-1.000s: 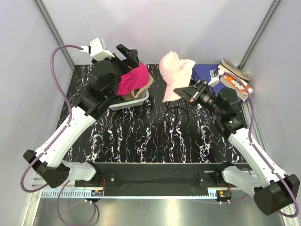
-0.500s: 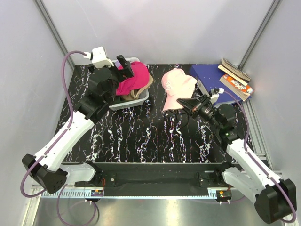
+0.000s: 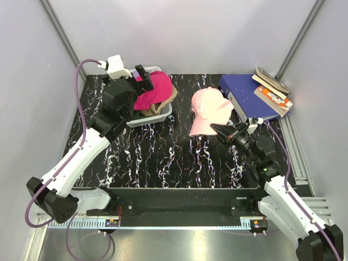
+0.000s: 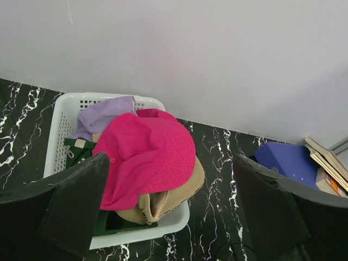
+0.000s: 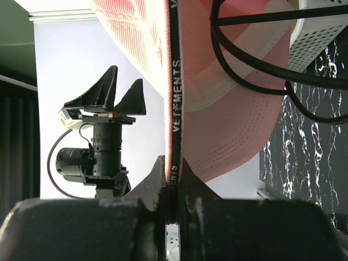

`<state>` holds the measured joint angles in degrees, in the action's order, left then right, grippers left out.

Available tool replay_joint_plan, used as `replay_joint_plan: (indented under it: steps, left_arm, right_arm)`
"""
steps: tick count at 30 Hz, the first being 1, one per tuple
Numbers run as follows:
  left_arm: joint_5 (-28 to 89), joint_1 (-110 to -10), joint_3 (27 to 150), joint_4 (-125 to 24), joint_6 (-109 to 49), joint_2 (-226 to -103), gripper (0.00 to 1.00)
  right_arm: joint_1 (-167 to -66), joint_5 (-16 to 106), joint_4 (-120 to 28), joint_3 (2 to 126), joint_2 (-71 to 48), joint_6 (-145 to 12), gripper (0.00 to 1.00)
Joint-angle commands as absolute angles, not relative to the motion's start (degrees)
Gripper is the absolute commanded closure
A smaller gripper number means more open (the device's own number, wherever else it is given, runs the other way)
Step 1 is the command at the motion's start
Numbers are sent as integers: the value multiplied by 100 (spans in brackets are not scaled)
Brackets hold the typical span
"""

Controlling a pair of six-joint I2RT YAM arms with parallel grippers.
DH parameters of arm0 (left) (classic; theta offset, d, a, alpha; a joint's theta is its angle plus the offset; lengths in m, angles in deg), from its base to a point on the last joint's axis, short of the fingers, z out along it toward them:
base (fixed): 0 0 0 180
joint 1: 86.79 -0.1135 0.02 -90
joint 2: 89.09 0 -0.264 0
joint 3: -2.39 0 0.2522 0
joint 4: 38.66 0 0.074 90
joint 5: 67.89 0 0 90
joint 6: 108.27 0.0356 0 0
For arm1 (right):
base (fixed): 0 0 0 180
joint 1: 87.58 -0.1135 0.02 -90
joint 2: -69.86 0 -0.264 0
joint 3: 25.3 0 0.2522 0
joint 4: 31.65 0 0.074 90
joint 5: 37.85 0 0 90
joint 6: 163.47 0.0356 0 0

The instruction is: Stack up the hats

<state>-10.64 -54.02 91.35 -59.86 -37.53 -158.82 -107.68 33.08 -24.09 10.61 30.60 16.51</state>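
Note:
A light pink cap (image 3: 209, 110) hangs over the table's middle right. My right gripper (image 3: 216, 128) is shut on its edge, and the wrist view shows the jaws pinching the cap's black band (image 5: 174, 163). A magenta cap (image 3: 152, 91) lies on top of a tan cap (image 4: 174, 190), a lavender cap (image 4: 103, 115) and a dark green cap (image 4: 117, 220) in the grey mesh basket (image 3: 157, 117). My left gripper (image 3: 142, 73) hovers above the basket, open and empty, its fingers (image 4: 70, 204) wide apart.
A blue binder (image 3: 242, 89) and a stack of books (image 3: 272, 89) lie at the back right corner. A black cable loop (image 5: 255, 60) crosses the right wrist view. Grey walls close in the sides and back.
My right gripper has pulled the pink cap toward the near right, lowering it over the table. My left arm has lowered slightly toward the magenta cap and then stayed still.

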Motion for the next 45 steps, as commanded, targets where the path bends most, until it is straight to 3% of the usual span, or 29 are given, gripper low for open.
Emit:
replay_joint_plan:
  steps: [1, 8, 18, 26, 29, 32, 45]
  left_arm:
    - [-997, -5445, 9129, -5620, -3663, -15949, 1]
    - [-979, -5453, 9121, -5550, -3637, -16010, 1]
    - [-839, -5462, 9165, -5523, -3725, -16195, 1]
    - [-637, -5462, 9077, -5427, -3681, -16265, 1]
    - [-339, -5462, 9059, -5418, -3865, -16344, 1]
    - [-145, -5462, 9042, -5418, -3945, -16406, 1]
    - [355, -5462, 9006, -5330, -3857, -16572, 1]
  right_arm:
    - [-10744, 3483, -2397, 920, 3093, 1925, 100]
    - [-10735, 3712, -2362, 357, 3461, 2515, 100]
    - [-10735, 3466, -1975, 323, 3004, 2733, 100]
    - [-10727, 3668, -3793, 279, 3909, 2944, 98]
    - [-10727, 3642, -4014, 191, 3989, 3094, 90]
    - [-10735, 3624, -4304, 243, 3989, 3112, 90]
    - [-10727, 3580, -5147, 428, 3840, 3104, 56]
